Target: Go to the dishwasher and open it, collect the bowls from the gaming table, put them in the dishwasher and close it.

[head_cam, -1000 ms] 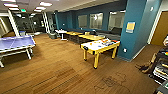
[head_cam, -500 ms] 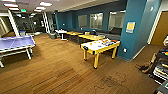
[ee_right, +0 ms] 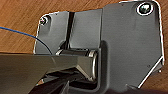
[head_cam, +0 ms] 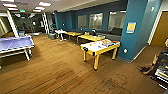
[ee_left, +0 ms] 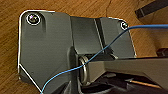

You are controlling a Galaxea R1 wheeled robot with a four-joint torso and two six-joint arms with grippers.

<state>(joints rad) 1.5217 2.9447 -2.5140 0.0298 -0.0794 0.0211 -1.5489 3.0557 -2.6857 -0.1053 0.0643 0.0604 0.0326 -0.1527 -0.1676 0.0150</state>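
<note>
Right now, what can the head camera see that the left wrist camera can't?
The head view alone has the room: a yellow games table in the middle, a blue ping-pong table on the left, a teal wall and ceiling lights. The left wrist view alone has a thin blue cable crossing the robot's dark plate. Both have the brown wooden floor.

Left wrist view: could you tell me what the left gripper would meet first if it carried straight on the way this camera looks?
Probably the wooden floor, which lies behind the robot's dark plate. The gripper itself is hard to make out, so its exact line is uncertain.
</note>
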